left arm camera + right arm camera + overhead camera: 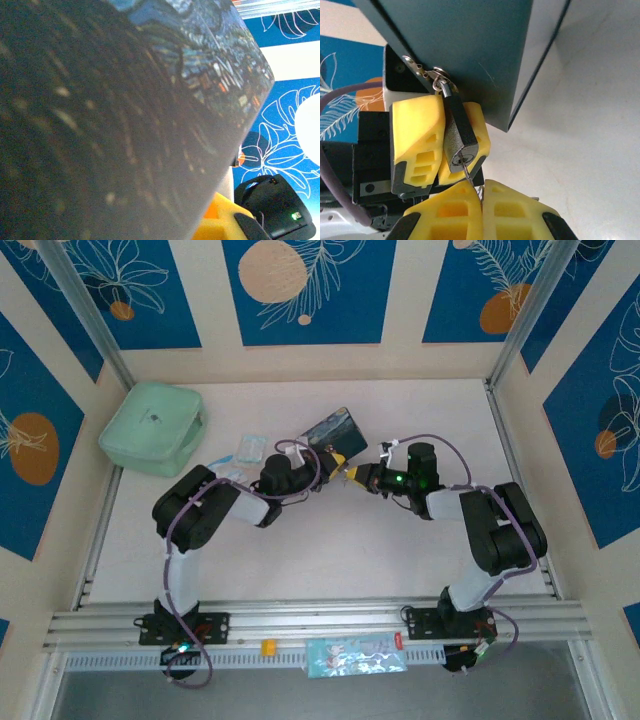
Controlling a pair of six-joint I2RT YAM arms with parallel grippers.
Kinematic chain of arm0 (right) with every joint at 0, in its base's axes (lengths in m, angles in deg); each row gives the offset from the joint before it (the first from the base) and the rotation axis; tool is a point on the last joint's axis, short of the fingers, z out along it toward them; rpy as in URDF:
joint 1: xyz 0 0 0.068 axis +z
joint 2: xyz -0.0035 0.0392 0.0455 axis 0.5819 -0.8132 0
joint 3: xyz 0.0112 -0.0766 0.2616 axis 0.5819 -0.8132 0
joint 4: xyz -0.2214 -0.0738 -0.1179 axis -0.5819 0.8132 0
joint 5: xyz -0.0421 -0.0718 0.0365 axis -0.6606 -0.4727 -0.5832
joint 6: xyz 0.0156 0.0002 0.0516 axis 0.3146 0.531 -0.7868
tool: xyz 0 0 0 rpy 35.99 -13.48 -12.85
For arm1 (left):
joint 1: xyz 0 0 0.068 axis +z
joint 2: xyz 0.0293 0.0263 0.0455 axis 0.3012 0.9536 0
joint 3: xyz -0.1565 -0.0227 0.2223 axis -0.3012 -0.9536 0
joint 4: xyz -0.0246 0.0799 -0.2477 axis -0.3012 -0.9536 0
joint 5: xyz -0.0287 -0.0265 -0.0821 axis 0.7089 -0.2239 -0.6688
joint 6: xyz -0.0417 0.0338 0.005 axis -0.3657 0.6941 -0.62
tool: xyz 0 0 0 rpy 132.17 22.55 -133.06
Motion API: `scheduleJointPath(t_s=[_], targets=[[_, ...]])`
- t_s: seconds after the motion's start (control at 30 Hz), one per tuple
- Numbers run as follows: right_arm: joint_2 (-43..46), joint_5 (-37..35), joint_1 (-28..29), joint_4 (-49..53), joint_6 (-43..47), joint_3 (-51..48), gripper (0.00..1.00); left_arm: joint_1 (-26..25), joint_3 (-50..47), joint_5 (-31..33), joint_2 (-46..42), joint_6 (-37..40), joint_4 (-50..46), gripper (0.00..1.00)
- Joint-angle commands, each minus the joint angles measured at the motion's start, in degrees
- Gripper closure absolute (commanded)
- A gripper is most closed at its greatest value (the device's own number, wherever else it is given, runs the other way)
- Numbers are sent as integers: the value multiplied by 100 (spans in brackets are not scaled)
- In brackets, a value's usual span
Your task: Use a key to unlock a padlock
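Note:
The small dark padlock (460,135) hangs by its thin shackle from the hasp of the blue painted tin (470,45). My left gripper (336,462) is shut on the padlock, whose body sits between its yellow fingers (417,135). From below, my right gripper (481,192) is shut on the thin pale key (468,172). The key's blade tip sits in the keyhole on the padlock's bottom face, and its head is hidden between the pads. In the top view the two grippers meet just below the tin (333,429), the right gripper (354,478) coming from the right. The tin (125,110) looms close and blurred in the left wrist view.
A mint-green pouch (153,427) lies at the back left. Small clear-blue packets (245,450) rest beside the left arm. Another packet (355,655) and a small yellow piece (268,646) sit on the front rail. Patterned walls enclose the table on three sides.

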Motion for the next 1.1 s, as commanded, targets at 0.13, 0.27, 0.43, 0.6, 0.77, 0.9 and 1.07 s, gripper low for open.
scheduleJointPath(t_s=[0.13,0.27,0.43,0.6,0.77,0.9,1.07], targets=[[-1077,688,-709,-1928,80,-49,100,-129,294,-974,-117,-393,1124,100],[-1412,1188,-734,-2253,-62,171,100,-54,339,-1043,-140,-499,1016,100],[-1283,977,-660,-1586,210,283,100,-18,403,-1208,-101,-511,862,100],[-1311,717,-604,-1084,400,371,100,-22,549,-1369,99,-779,1261,100],[-1575,960,-737,-1611,160,337,100,56,515,-1546,-122,-733,1261,100],[-1570,1322,-793,-1852,212,296,100,212,340,-1354,-102,-1076,1261,100],[-1439,1601,-794,-1731,341,240,100,347,258,-907,-19,-1333,1261,100]])
